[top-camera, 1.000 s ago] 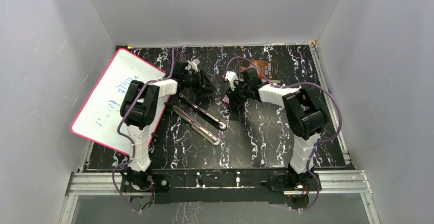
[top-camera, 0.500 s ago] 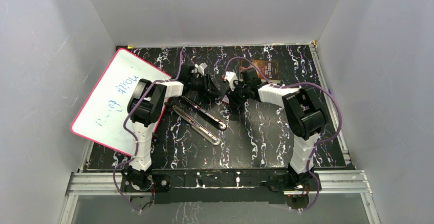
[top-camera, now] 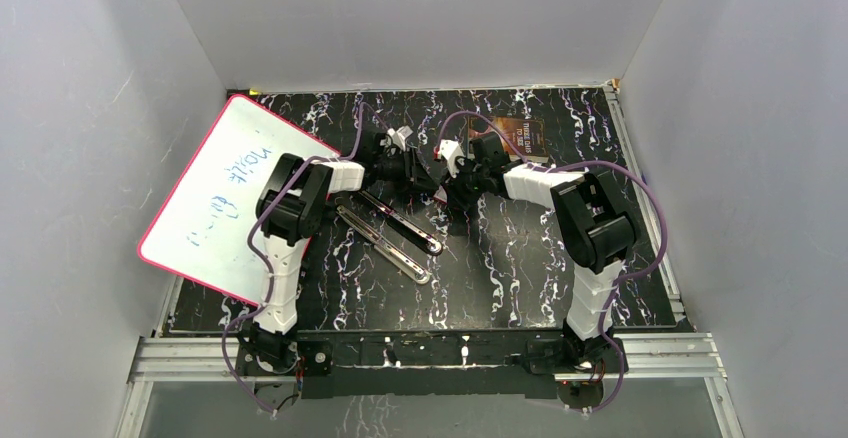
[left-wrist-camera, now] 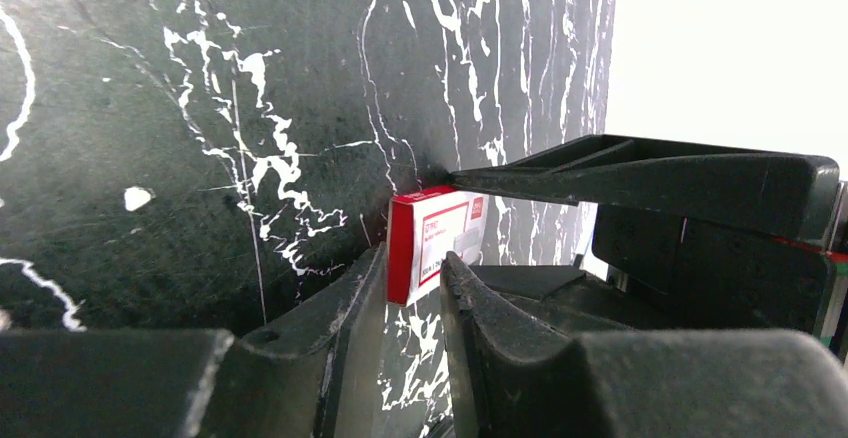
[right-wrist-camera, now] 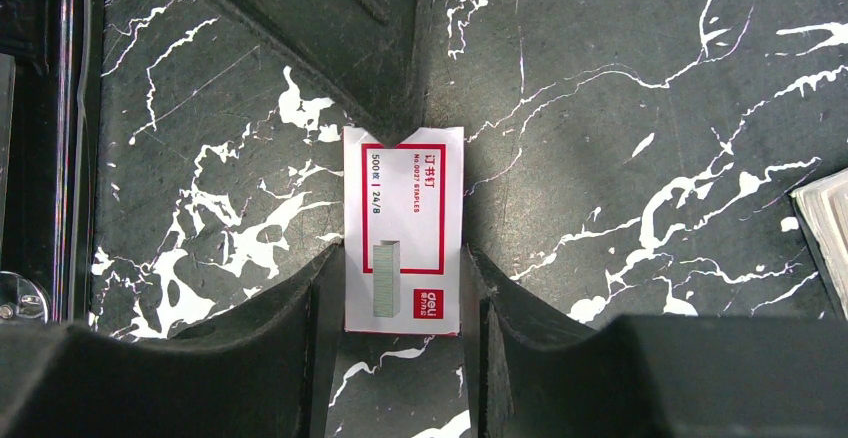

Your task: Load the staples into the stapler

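Table: we see a black slab veined with white (top-camera: 500,268), with both arms reaching towards its middle.
Staple box: a small red-and-white cardboard staple box (right-wrist-camera: 403,230) lies flat near the middle of the table. Its printed face is up, showing a picture of a staple strip. The box is closed, so we cannot see what is inside.
Right gripper: the right gripper (right-wrist-camera: 402,253) straddles the staple box, with one dark finger pressed against each long side, pinching it across its width.
Left gripper: the left gripper (left-wrist-camera: 413,256) comes in from the opposite side with its fingers drawn close together. Their tips meet the short end of the staple box that faces away from the right gripper. We cannot tell whether they pinch that end or only touch it.
Stapler: a long black-and-silver metal stapler (top-camera: 397,218) lies swung open into two slim arms. It sits on the table just to the near-left of the two grippers, apart from the staple box.
Whiteboard: a white board with a pink frame and blue handwriting (top-camera: 225,188) leans at the left edge of the table.
Book: a brown rectangular book (top-camera: 520,136) rests by the far edge, just beyond the right gripper.
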Robot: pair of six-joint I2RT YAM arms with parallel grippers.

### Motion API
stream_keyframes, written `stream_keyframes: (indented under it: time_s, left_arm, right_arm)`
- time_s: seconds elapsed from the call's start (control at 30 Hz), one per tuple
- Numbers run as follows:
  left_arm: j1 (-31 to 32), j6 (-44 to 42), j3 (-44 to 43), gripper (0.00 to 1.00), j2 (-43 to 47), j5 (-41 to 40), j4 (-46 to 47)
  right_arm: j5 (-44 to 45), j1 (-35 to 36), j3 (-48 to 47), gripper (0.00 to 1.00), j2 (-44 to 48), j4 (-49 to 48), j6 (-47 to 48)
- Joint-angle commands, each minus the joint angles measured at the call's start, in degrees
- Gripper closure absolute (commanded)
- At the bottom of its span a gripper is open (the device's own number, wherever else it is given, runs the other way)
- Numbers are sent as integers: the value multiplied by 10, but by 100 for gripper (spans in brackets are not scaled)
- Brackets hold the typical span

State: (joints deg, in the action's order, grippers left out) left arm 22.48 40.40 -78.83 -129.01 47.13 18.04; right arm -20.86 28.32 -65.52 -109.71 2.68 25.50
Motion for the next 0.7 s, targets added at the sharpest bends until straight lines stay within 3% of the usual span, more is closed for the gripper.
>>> stream_keyframes:
  time_s: [0.0,0.67]
  left_arm:
    - [6,3,-17,75,-6,21,5]
    - [11,25,-18,78,-10,37,49]
  right_arm:
    - [16,9,-1,50,-28,44,6]
    - [18,13,-8,50,-34,54,8]
